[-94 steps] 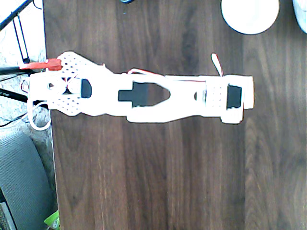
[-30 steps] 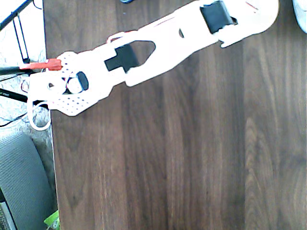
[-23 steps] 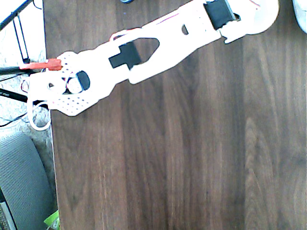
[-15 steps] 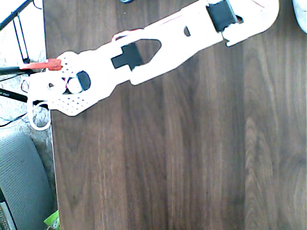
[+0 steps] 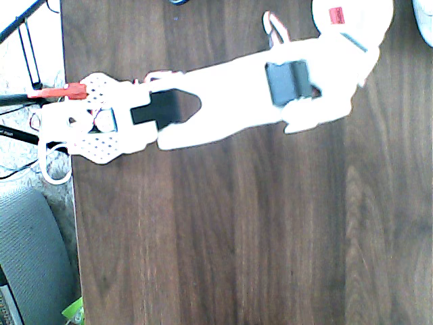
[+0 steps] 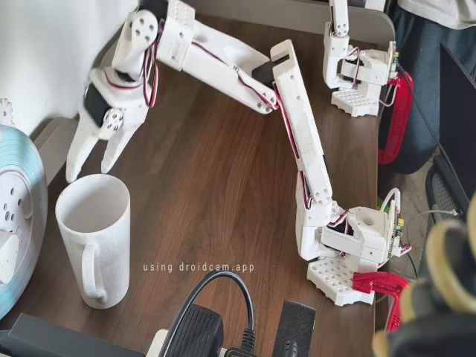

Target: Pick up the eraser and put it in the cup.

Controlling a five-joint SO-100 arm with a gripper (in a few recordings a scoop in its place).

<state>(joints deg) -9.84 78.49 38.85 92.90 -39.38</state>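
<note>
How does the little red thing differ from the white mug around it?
The cup is round; the eraser is a small rectangle. The cup is plain white; the eraser looks red. The cup is many times wider than the eraser. Both sit at one spot, eraser within the cup's rim.

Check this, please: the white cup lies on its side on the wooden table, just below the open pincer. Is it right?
Not quite. The cup stands upright, its mouth facing up, as the fixed view shows. The rest holds: it is on the wooden table, just below the open pincer.
</note>
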